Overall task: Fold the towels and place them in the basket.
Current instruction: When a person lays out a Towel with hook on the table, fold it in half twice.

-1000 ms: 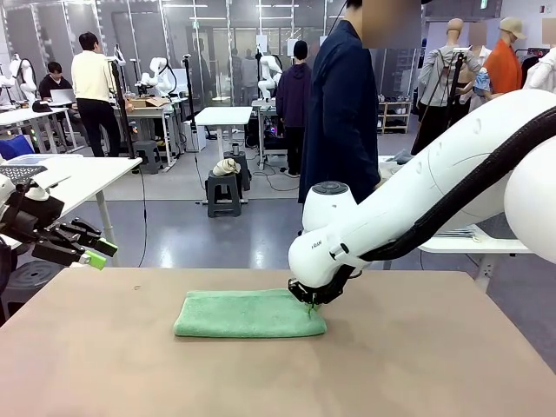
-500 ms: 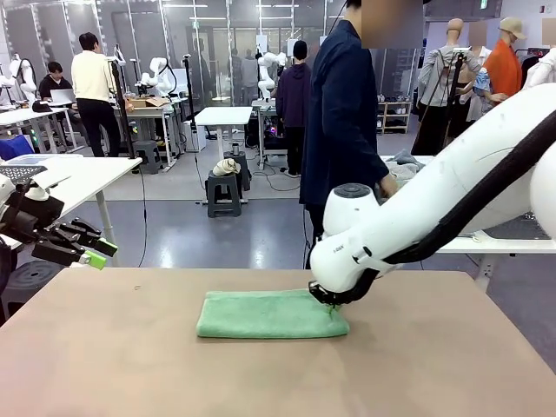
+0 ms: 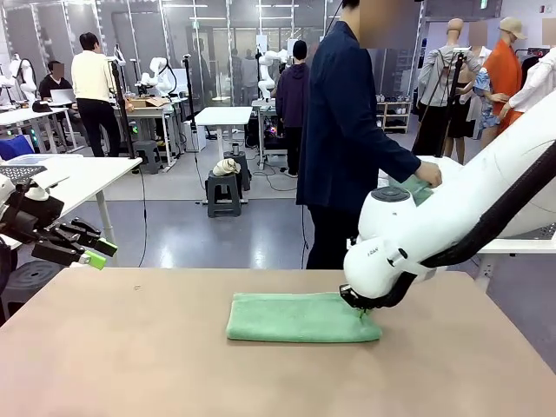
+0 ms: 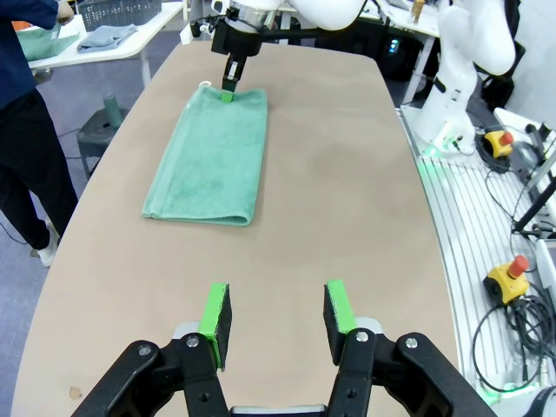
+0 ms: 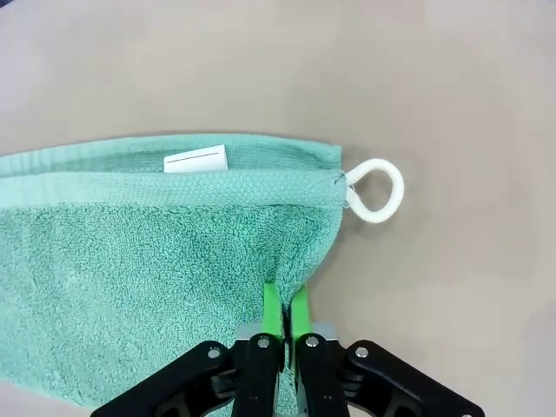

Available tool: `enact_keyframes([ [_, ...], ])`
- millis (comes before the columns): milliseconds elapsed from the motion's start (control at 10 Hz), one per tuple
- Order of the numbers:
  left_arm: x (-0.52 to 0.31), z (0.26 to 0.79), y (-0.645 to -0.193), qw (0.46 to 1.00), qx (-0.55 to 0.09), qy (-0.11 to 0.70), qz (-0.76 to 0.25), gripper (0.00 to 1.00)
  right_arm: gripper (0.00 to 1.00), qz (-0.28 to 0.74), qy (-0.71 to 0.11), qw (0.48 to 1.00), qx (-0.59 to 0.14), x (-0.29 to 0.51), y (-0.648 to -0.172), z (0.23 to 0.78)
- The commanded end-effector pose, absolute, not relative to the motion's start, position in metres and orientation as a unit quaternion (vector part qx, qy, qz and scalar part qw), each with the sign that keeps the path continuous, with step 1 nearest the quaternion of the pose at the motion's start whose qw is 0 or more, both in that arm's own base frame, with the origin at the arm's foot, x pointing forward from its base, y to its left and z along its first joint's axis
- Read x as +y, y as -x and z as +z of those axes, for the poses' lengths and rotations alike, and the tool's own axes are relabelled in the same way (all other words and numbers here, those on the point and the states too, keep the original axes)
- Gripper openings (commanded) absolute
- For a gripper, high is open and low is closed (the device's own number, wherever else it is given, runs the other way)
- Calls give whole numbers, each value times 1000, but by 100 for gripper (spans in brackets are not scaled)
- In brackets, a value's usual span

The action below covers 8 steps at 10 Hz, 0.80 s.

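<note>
A mid-green towel [image 3: 300,317] lies folded into a long strip on the brown table. My right gripper [image 3: 360,306] is shut on its right end. In the right wrist view the fingertips [image 5: 285,300] pinch the towel's [image 5: 156,252] edge, near its white label [image 5: 196,160] and corner loop [image 5: 375,191]. The left gripper [image 3: 94,254] hovers open and empty at the table's left edge. In its own wrist view [image 4: 276,314] it looks along the table at the towel [image 4: 208,156] and the right gripper [image 4: 228,87]. A dark grey lattice basket [image 4: 117,10] stands on a white side table.
A person in a dark jacket [image 3: 343,130] stands at the far side and reaches with a hand [image 3: 427,174] to the white side table [image 4: 130,48]. A grey-blue cloth [image 4: 104,35] lies there beside the basket.
My right gripper has dragged the green towel to the right across the table. The person has turned and reached toward the side table. The left gripper has not moved.
</note>
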<state>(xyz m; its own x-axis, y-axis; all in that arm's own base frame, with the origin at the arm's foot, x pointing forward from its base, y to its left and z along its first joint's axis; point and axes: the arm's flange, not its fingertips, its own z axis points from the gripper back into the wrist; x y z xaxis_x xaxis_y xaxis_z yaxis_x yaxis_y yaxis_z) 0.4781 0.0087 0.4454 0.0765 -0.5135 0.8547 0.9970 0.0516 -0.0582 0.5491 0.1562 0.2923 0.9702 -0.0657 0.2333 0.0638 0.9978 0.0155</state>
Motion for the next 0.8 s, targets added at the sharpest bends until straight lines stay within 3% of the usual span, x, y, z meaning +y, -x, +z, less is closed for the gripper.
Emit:
enact_keyframes([
  [0, 10, 447, -478, 636, -341, 360, -592, 56, 0, -34, 0, 989, -141, 147, -542, 294],
  [500, 10, 447, -478, 636, -341, 360, -592, 56, 0, -42, 52, 983, -172, 200, -515, 384],
  [700, 10, 447, -478, 636, -341, 360, -592, 56, 0, -34, 52, 988, -143, 251, -517, 416],
])
